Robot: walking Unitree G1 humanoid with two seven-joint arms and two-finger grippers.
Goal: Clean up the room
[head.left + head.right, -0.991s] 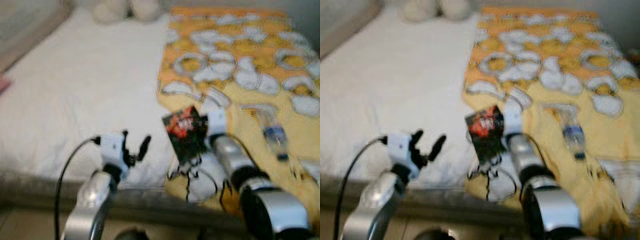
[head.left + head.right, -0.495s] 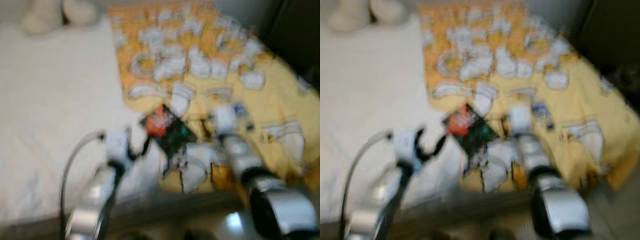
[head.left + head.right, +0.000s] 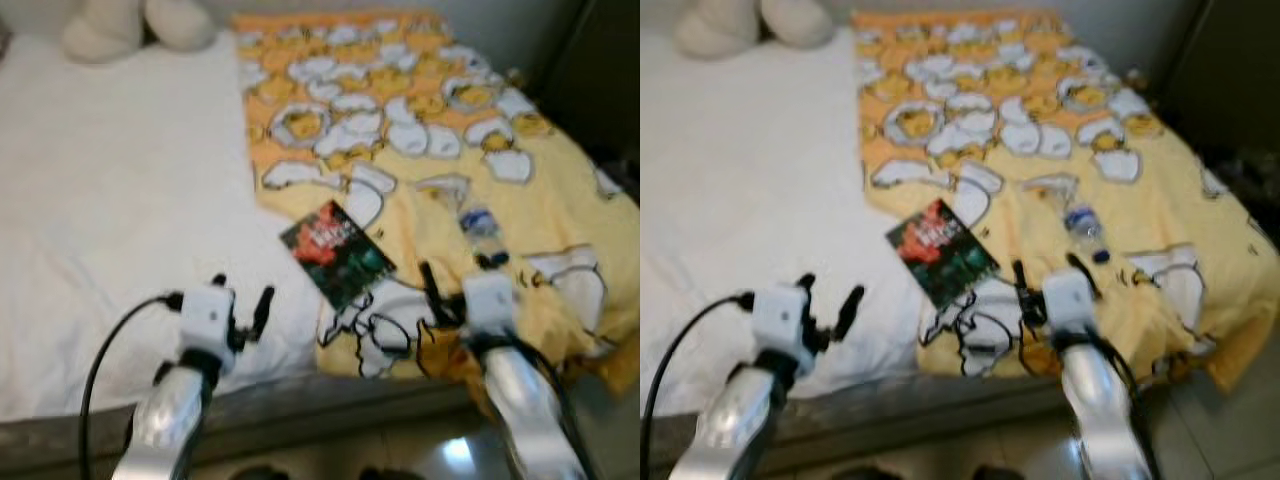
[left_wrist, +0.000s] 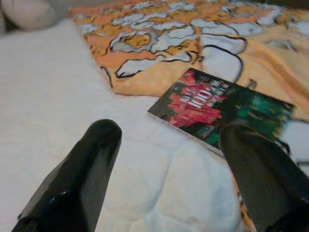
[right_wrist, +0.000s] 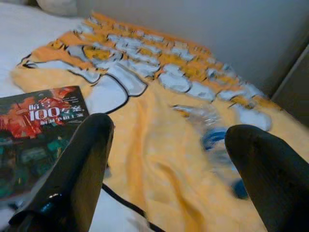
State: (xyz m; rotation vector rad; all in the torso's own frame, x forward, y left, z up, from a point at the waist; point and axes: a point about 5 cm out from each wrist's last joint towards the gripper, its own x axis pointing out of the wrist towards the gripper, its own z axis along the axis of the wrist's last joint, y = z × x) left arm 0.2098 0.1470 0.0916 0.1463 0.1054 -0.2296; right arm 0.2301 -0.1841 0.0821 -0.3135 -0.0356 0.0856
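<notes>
A red and green book [image 3: 337, 251] lies flat on the bed where the yellow egg-print blanket [image 3: 420, 130] meets the white sheet [image 3: 110, 190]. A clear plastic bottle [image 3: 482, 228] with a blue label lies on the blanket to the book's right. My left gripper [image 3: 243, 298] hovers open over the sheet, near the bed's front edge and left of the book. My right gripper [image 3: 455, 285] hovers open over the blanket's front part, between book and bottle. The book [image 4: 217, 107] lies just beyond the left fingers [image 4: 77, 179]. Book [image 5: 38, 125] and bottle [image 5: 217, 140] both lie ahead of the right fingers [image 5: 72, 174].
A pale plush toy [image 3: 135, 25] sits at the head of the bed, far left. The bed's grey front edge [image 3: 300, 405] runs below both grippers, with tiled floor [image 3: 1230, 440] at the right. A dark piece of furniture [image 3: 605, 70] stands beyond the blanket's right side.
The camera has swung and the whole picture shifted. My right gripper has drawn back from the book towards the bed's front edge. The book and bottle lie as before.
</notes>
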